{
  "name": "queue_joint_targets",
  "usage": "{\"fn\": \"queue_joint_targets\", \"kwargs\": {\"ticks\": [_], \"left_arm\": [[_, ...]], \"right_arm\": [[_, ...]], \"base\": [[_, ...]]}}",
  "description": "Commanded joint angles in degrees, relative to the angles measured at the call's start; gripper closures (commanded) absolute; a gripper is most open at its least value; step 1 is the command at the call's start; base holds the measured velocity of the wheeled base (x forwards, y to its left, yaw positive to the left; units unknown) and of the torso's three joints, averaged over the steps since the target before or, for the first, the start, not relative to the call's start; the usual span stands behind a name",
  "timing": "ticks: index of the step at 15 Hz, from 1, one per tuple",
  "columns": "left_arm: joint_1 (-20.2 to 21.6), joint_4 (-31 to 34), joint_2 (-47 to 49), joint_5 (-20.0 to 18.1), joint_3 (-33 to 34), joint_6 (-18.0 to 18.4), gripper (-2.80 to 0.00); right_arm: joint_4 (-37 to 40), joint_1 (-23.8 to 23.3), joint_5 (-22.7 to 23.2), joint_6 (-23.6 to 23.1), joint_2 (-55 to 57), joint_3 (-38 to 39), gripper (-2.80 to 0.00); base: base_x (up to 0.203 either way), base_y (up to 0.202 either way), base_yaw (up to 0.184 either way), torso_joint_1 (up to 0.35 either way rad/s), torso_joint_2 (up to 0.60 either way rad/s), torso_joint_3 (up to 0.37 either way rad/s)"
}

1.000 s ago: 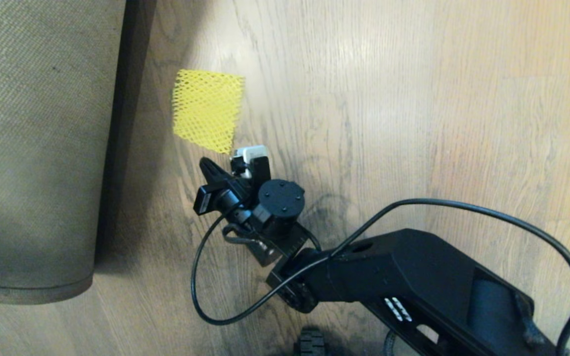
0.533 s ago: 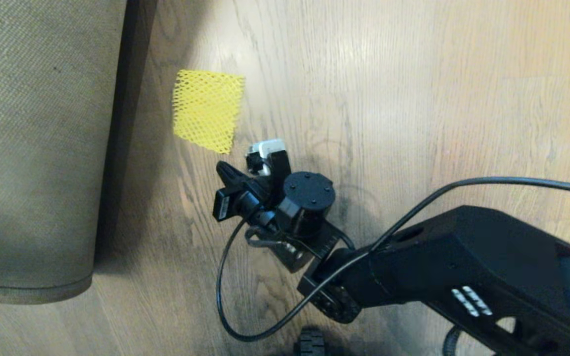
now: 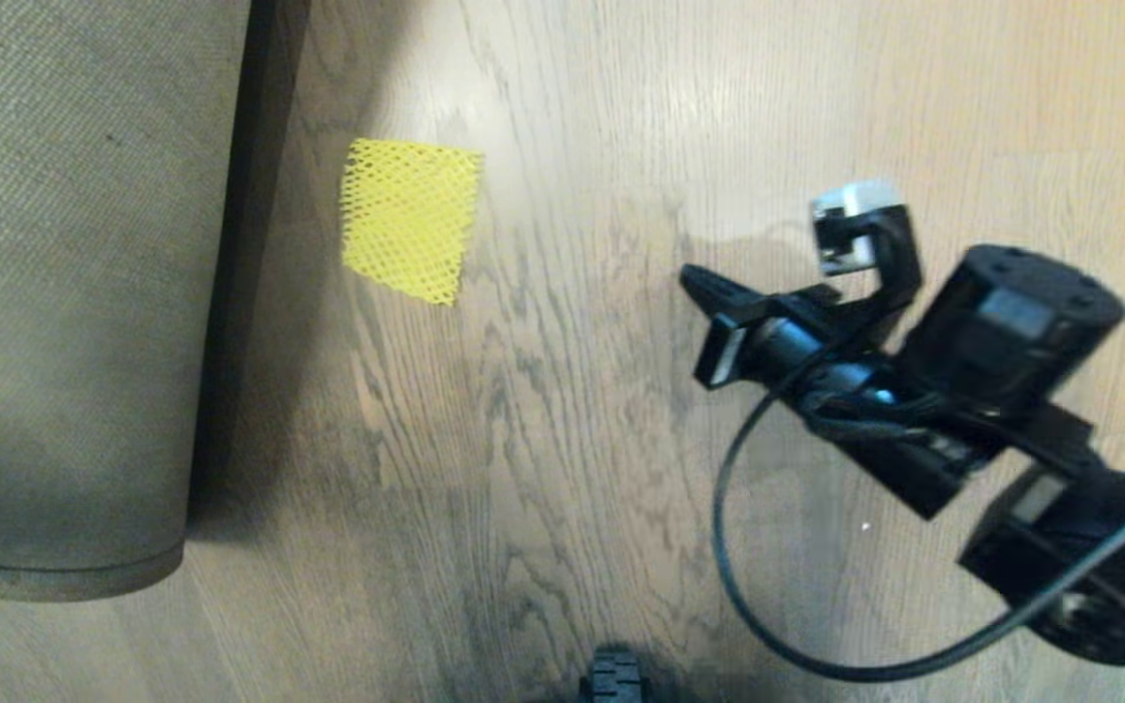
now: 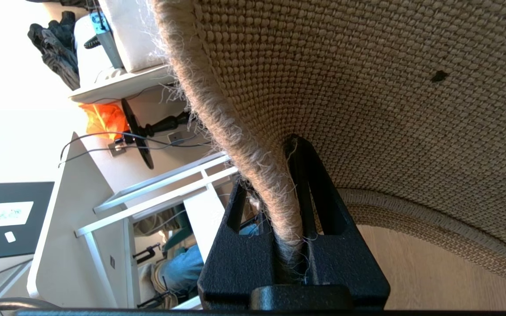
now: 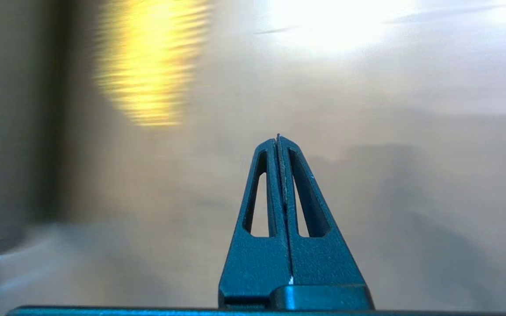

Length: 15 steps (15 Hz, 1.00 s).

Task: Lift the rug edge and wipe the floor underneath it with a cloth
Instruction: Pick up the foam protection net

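Observation:
The rug edge [image 4: 235,131] is lifted off the floor, and my left gripper [image 4: 281,158] is shut on its fuzzy border. The beige woven backing [image 3: 64,293] faces the head camera at the left. The yellow mesh cloth [image 3: 413,220] lies flat on the wood floor [image 3: 562,439], just right of the rug's shadow. My right gripper [image 3: 689,278] hangs over bare floor well to the right of the cloth, shut with nothing in it. In the right wrist view its fingers [image 5: 278,138] are pressed together, and the cloth [image 5: 147,66] is a yellow blur off to one side.
A black cable [image 3: 748,586] loops under the right wrist. A small black wheel-like part [image 3: 613,679] shows at the bottom edge. White furniture [image 4: 156,197] and a seated person's legs [image 4: 178,272] show past the lifted rug.
My right arm has swung to the right, away from the cloth, with its gripper still shut. The cloth and the lifted rug have stayed where they were.

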Motion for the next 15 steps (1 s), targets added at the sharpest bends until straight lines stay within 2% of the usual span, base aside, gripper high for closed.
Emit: {"fn": "queue_joint_targets", "kwargs": {"ticks": [1, 3, 5, 7, 11, 12, 15], "left_arm": [[0.0, -0.4, 0.1, 0.4, 0.0, 0.3, 0.00], [0.0, -0.4, 0.1, 0.4, -0.1, 0.3, 0.00], [0.0, -0.5, 0.0, 0.4, 0.2, 0.3, 0.00], [0.0, -0.5, 0.0, 0.4, 0.2, 0.3, 0.00], [0.0, -0.5, -0.1, 0.4, 0.5, 0.3, 0.00], [0.0, -0.5, -0.2, 0.4, 0.7, 0.3, 0.00], [0.0, -0.5, -0.3, 0.4, 1.0, 0.3, 0.00]], "right_arm": [[0.9, -6.7, 0.1, -1.5, -15.7, 8.4, 0.00], [2.7, -12.8, 0.1, -3.9, -25.5, 17.0, 0.00], [3.9, -23.2, 0.2, -6.1, -33.5, 23.8, 0.00], [4.5, -31.7, 0.3, -7.9, -40.1, 29.0, 0.00], [6.0, -36.4, 2.2, -9.5, -53.6, 42.7, 0.00], [9.0, -36.7, 2.4, -9.6, -57.3, 43.5, 0.00], [27.2, -38.6, 3.9, -9.8, -72.5, 43.5, 0.00]], "base": [[0.000, 0.000, 0.000, 0.000, 0.00, 0.000], [0.000, 0.000, 0.000, 0.000, 0.00, 0.000], [0.000, 0.000, 0.000, 0.000, 0.00, 0.000], [0.000, 0.000, 0.000, 0.000, 0.00, 0.000], [0.000, 0.000, 0.000, 0.000, 0.00, 0.000], [0.000, 0.000, 0.000, 0.000, 0.00, 0.000], [0.000, 0.000, 0.000, 0.000, 0.00, 0.000]]}}
